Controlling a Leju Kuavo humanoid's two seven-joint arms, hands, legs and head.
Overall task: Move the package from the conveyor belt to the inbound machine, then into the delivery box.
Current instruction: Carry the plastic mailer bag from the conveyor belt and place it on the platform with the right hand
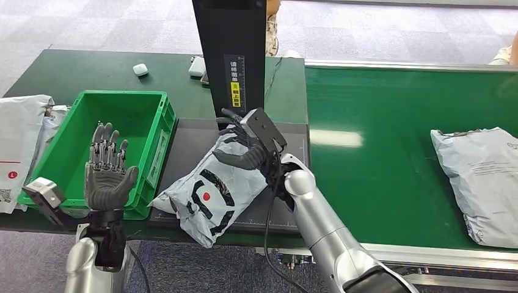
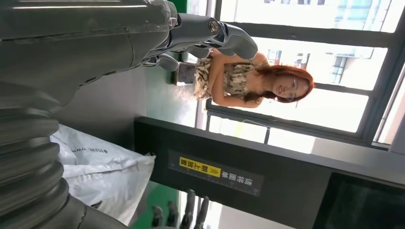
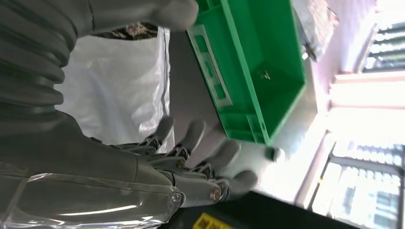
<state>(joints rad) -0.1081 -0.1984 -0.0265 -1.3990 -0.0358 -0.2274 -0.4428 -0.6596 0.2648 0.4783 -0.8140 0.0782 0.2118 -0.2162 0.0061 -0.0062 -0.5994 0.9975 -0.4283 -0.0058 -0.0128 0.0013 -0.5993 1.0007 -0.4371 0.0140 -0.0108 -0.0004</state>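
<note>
Package [image 1: 204, 198] lies on the dark inbound machine platform [image 1: 287, 207], just right of the green delivery box [image 1: 160, 131]. Right hand [image 1: 247, 146] grasps the package's upper end. Left hand [image 1: 109, 174] raised at the box's near edge, fingers spread, holding nothing.

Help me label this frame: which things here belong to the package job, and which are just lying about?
Job: package under right hand; inbound machine; green delivery box; conveyor belt.
Lying about: white earbud case; grey mailer; left hand, raised, holding nothing.
</note>
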